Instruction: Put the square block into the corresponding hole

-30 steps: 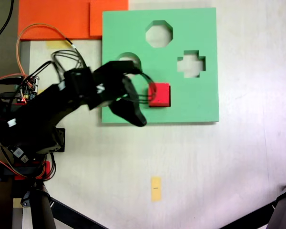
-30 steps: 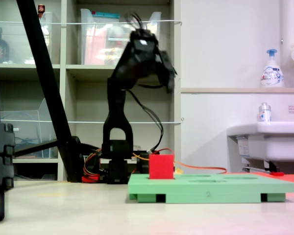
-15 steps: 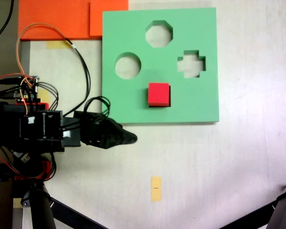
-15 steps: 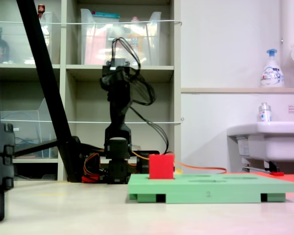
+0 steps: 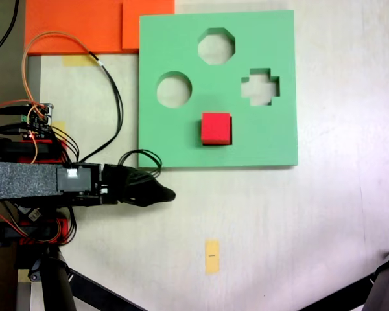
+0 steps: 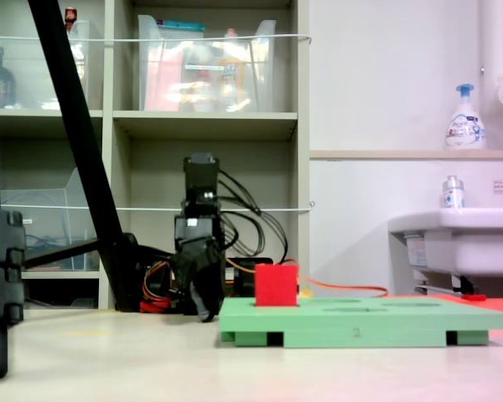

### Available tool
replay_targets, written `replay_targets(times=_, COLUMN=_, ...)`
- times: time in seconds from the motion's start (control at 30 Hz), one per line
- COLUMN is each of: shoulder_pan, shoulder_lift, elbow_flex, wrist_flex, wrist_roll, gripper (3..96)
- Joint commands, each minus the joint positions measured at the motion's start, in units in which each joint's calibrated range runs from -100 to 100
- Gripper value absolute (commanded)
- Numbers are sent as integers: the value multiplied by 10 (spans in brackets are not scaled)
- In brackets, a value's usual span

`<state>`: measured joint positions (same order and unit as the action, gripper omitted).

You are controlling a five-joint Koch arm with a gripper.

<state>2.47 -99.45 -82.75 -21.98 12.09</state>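
Gripper [image 5: 161, 193] off green foam board [image 5: 272, 136], over bare tabletop just past board's lower-left corner in first exterior view; empty, fingers drawn together to dark point. Second exterior view: gripper [image 6: 203, 311] hangs low, tip near table, at second exterior view's left of board [image 6: 360, 322]. Square block [image 5: 216, 128] seated in square hole of board, below round cutout [image 5: 174, 89] and cross cutout [image 5: 260, 87]; top part of block [image 6: 276, 285] stands proud of board surface. Yellow paper strip [image 5: 212, 256] lies apart on table.
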Motion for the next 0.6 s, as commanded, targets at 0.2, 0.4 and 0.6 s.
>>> replay_targets(times=0.2, shoulder_pan=2, shoulder_lift=-5, elbow_flex=-172, wrist_flex=360, wrist_roll=-34, gripper=490)
replay_targets(times=0.4, shoulder_pan=2, shoulder_lift=-5, elbow_flex=-172, wrist_flex=221, wrist_roll=-47, gripper=491)
replay_targets(times=0.6, shoulder_pan=1, shoulder_lift=-5, elbow_flex=-172, wrist_flex=227, wrist_roll=-46, gripper=493)
